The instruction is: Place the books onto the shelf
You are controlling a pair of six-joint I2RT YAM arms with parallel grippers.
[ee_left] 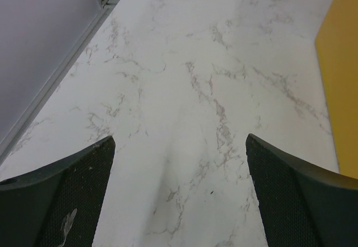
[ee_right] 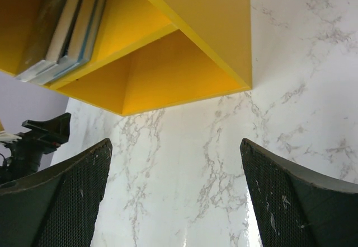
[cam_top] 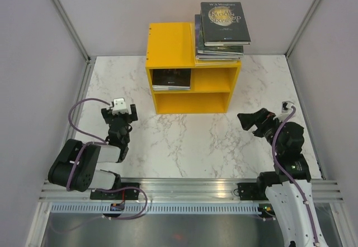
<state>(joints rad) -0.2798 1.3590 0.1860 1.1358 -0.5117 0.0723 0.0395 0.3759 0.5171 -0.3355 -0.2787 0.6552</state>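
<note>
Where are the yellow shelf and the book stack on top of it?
yellow shelf (cam_top: 169, 44): overhead view, bare top panel.
book stack (cam_top: 225, 22): overhead view, top book's dark cover.

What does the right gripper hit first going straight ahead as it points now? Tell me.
Probably the yellow shelf: the open right gripper points toward its lower compartment, with only table between. Depth is unclear, so it may catch the front edge rather than enter.
</note>
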